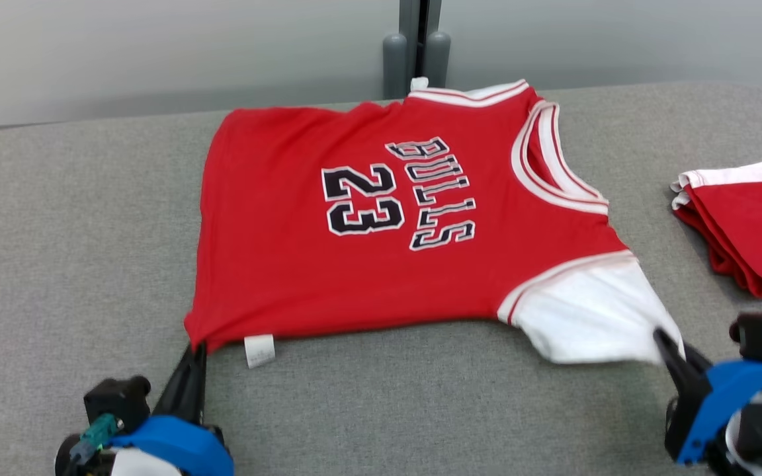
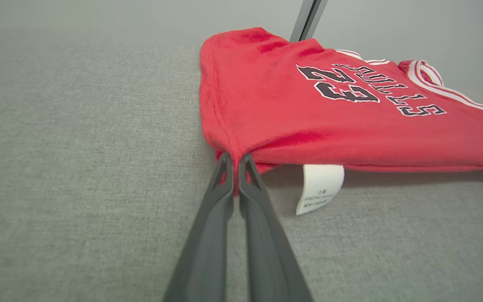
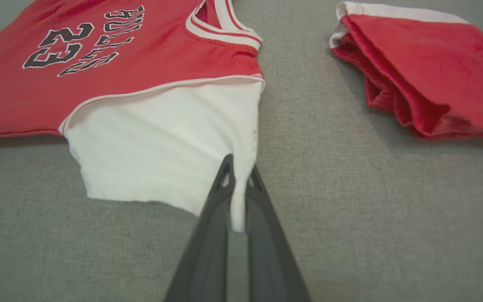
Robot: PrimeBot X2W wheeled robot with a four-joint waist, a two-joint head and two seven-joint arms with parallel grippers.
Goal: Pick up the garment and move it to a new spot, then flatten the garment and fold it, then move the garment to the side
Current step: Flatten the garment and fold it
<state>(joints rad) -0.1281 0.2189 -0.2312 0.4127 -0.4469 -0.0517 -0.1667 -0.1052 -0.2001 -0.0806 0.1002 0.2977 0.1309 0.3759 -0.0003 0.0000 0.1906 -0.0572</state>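
Note:
The garment (image 1: 368, 264) is a red jersey with white sleeves and black "BULLS 23" lettering, spread across the grey table, its collar toward the right. My left gripper (image 1: 197, 349) is shut on the jersey's near-left hem corner (image 2: 235, 161), lifting it slightly; a white care label (image 2: 319, 186) hangs beside the fingers. My right gripper (image 1: 660, 336) is shut on the edge of the white sleeve (image 3: 174, 138), with white fabric pinched between its fingers (image 3: 212, 218). The garment (image 3: 99, 50) lies mostly flat between the two grips.
A second red-and-white garment (image 1: 748, 225) lies folded at the table's right edge, also at the upper right of the right wrist view (image 3: 426, 75). The grey padded table (image 1: 77, 231) spreads wide to the left. A grey post (image 1: 417, 46) stands behind the table.

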